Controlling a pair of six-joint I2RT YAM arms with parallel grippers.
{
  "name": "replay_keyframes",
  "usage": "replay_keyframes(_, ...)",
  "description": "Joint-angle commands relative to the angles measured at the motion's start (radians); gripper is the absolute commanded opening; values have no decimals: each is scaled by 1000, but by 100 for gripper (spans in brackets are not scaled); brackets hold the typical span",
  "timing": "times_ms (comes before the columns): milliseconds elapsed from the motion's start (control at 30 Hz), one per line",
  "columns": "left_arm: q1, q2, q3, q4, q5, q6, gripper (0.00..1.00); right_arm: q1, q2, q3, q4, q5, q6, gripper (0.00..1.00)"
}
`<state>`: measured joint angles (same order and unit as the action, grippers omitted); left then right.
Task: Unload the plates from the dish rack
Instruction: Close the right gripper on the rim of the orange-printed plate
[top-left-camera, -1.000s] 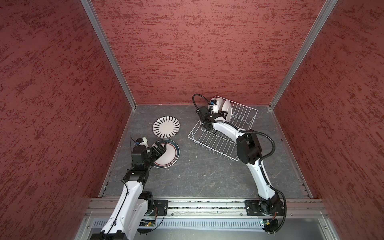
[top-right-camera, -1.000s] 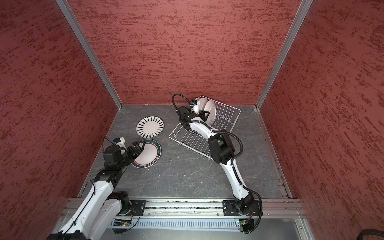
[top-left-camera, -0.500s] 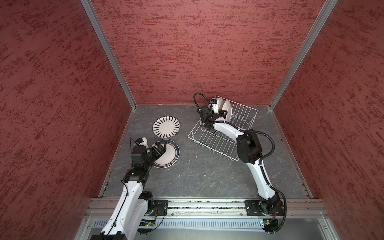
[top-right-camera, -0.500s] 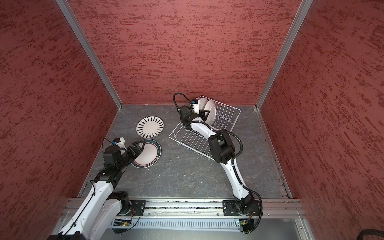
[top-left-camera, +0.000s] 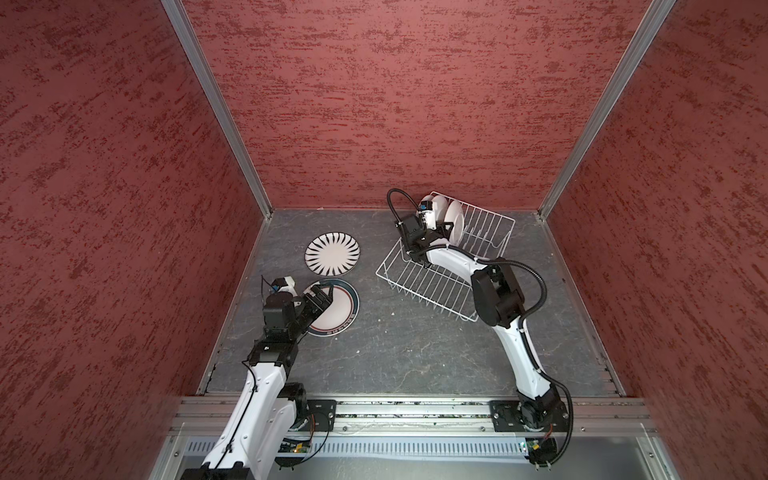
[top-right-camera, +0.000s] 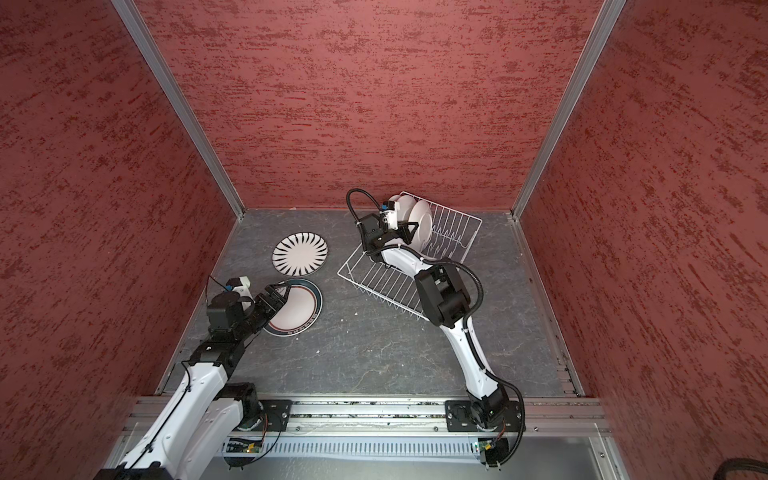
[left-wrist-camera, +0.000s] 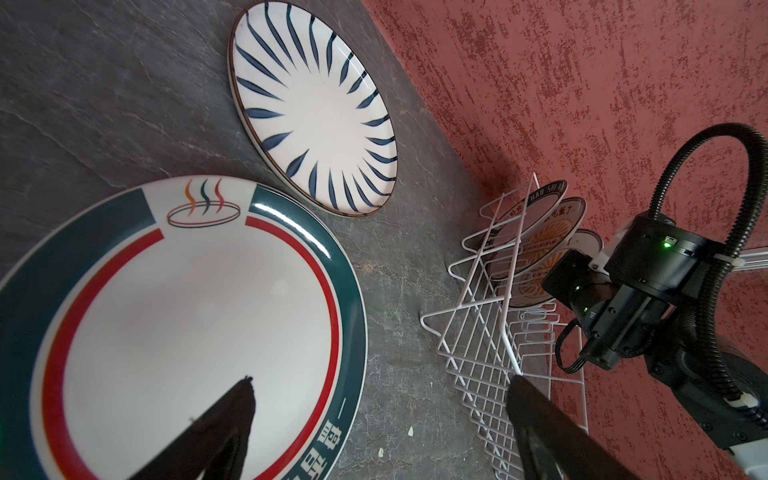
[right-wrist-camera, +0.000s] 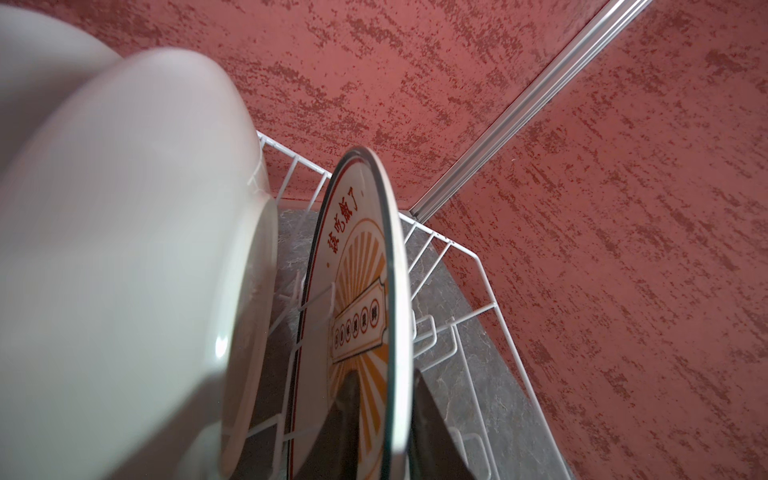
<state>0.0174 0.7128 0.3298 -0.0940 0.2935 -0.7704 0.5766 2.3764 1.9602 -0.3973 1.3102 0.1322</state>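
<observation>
Red textured walls (top-left-camera: 374, 104) close three sides of a grey slate bench (top-left-camera: 415, 357). The dish rack (top-left-camera: 488, 235) sits angled in the far corner on the right arm's side, close to the back wall. Three plates stand upright between its prongs, so only their rims are free to grasp. The right hand (right-wrist-camera: 392, 428) has its jaws drawn narrow across the rim of the orange sunburst plate (right-wrist-camera: 357, 291). One finger lies on the printed face and one behind, with no gap showing. That plate is the end one of the row. Its neighbour (right-wrist-camera: 124, 249), showing a white back, stands close on the face side, while the slots on its other side are empty. Lifting upward and leaning toward the empty slots looks the safer way out.

The striped plate (top-left-camera: 332, 254) and the green-rimmed plate (top-left-camera: 338, 311) lie flat and face up, just beside each other near the left wall. The left hand (top-left-camera: 320, 298) hangs over the edge of the green-rimmed plate, jaws wide and holding nothing. Open bench lies between these two plates and the rack, and across the front, which leaves room to set down more.
</observation>
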Motion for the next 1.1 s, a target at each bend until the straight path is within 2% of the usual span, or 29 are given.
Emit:
replay_keyframes(0,-4,-13,-7,4,1,3,94,-9,6,-9,58,41,-42,18)
replay_keyframes(300,-4,-7,-9,9,7,-3,94,-9,13,-27,115,45,-102,12)
replay_keyframes(433,-4,-4,-6,11,10,-4,94,-7,15,-29,125,58,-119,3)
replay_keyframes(600,-5,-3,-7,17,12,-12,94,-3,15,-35,158,110,-123,0)
replay_keyframes(733,-5,-3,-6,17,15,-12,94,2,10,-77,295,161,-214,0)
replay_keyframes(800,-5,-7,-4,13,17,-9,94,5,-2,-145,527,197,-385,0)
replay_keyframes(833,-5,-7,-2,9,16,-8,94,6,-7,-200,728,211,-550,0)
replay_keyframes(900,-5,-10,-2,6,17,-4,94,9,3,-282,1291,215,-979,0)
replay_keyframes(933,-5,-9,0,4,17,-3,94,11,30,-280,1551,213,-1189,0)
replay_keyframes(967,-5,-9,2,4,17,-2,94,11,62,-251,1728,213,-1345,0)
replay_keyframes(1033,-5,-7,5,2,18,-1,94,11,140,-150,1959,216,-1616,0)
replay_keyframes(1067,-5,-8,7,2,20,-1,94,12,167,-109,2026,217,-1688,0)
